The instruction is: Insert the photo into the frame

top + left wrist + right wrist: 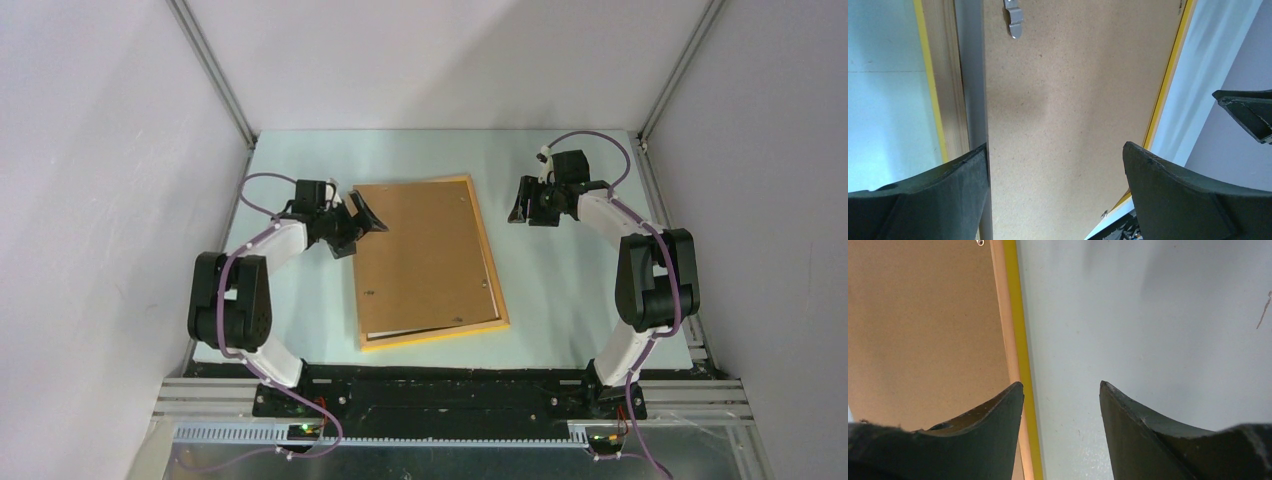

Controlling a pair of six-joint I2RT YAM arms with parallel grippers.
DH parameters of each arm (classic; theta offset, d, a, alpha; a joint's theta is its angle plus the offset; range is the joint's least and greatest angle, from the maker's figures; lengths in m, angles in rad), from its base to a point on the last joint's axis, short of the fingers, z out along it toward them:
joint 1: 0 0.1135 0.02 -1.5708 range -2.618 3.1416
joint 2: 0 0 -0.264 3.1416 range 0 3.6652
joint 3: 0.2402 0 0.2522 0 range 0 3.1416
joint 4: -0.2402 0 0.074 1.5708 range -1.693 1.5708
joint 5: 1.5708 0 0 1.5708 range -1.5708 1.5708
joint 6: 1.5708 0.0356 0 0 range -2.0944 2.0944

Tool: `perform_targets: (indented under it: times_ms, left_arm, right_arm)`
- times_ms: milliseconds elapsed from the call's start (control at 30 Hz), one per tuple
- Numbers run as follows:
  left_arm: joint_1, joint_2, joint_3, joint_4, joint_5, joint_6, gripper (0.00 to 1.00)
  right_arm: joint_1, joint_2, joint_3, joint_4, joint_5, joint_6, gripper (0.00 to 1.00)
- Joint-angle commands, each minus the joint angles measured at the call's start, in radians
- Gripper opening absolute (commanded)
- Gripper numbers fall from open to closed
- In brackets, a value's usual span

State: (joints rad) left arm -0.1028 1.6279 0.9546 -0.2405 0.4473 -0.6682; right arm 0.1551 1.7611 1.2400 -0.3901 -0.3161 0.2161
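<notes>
The yellow-orange frame (497,290) lies flat in the middle of the table, with a plain brown backing board (420,260) resting slightly askew on it. The photo is hidden; no flower print shows. My left gripper (358,228) is open and empty at the frame's left edge. In the left wrist view its open gripper (1055,150) hangs over the board (1068,100), with the frame's yellow rim (925,75) on both sides. My right gripper (521,205) is open and empty, just right of the frame's far right corner. In the right wrist view the gripper (1060,385) is over bare table beside the rim (1015,315).
The pale table (570,300) is closed in by grey walls on the left, right and back. A metal hanger clip (1013,20) sits on the backing board. A black base rail (440,385) runs along the near edge.
</notes>
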Motion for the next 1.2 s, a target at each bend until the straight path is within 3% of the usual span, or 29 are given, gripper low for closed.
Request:
perform_targets:
  times_ms: [0, 567, 1167]
  left_arm:
    - [-0.008, -0.079, -0.013, 0.009, -0.034, 0.04, 1.0]
    - [-0.014, -0.123, -0.059, 0.012, -0.034, 0.018, 1.0]
    - [-0.029, -0.031, 0.011, -0.006, -0.031, 0.044, 1.0]
  right_arm:
    - [-0.002, -0.024, -0.004, 0.016, -0.008, -0.011, 0.61]
    - [-0.002, -0.024, -0.004, 0.018, 0.003, -0.016, 0.61]
    - [-0.005, -0.025, -0.004, 0.014, 0.0, -0.016, 0.61]
